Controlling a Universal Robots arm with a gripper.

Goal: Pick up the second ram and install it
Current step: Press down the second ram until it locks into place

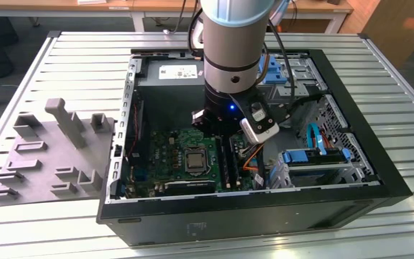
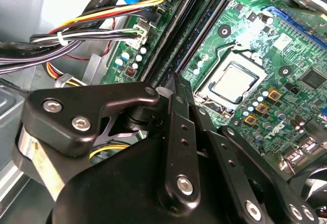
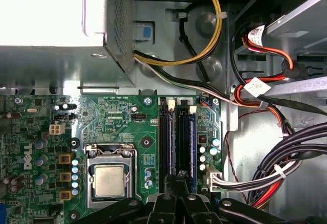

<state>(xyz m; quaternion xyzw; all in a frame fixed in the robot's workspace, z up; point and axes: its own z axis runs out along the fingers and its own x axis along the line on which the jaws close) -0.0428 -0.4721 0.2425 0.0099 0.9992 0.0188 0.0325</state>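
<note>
On the exterior view's left a grey foam tray [image 1: 49, 156] with moulded recesses lies on the slatted metal table [image 1: 379, 59], just beside the open black computer case [image 1: 264, 216]. Inside the case the green motherboard [image 1: 181, 162] lies flat, with the bare silver processor [image 1: 194, 159] in its socket left of the long black memory slots [image 1: 228, 162]. The arm [image 1: 232, 48] comes down from the far side into the case, and its gripper [image 1: 225, 137] hangs right over the far end of those slots. In both wrist views the black fingers [image 2: 176, 101] stand close together, their tips meeting over the slot rows; whether they pinch anything there, I cannot tell. In the first wrist view a ram stick [image 3: 192, 147] with a bluish edge sits seated in the slot on the side away from the processor [image 3: 109, 181], and the gripper [image 3: 179, 175] is just above the neighbouring dark slot [image 3: 180, 142]. Further toward the exterior view's right, bundled cables [image 1: 254, 162] and blue drive brackets [image 1: 315, 157] fill the rest of the case.
</note>
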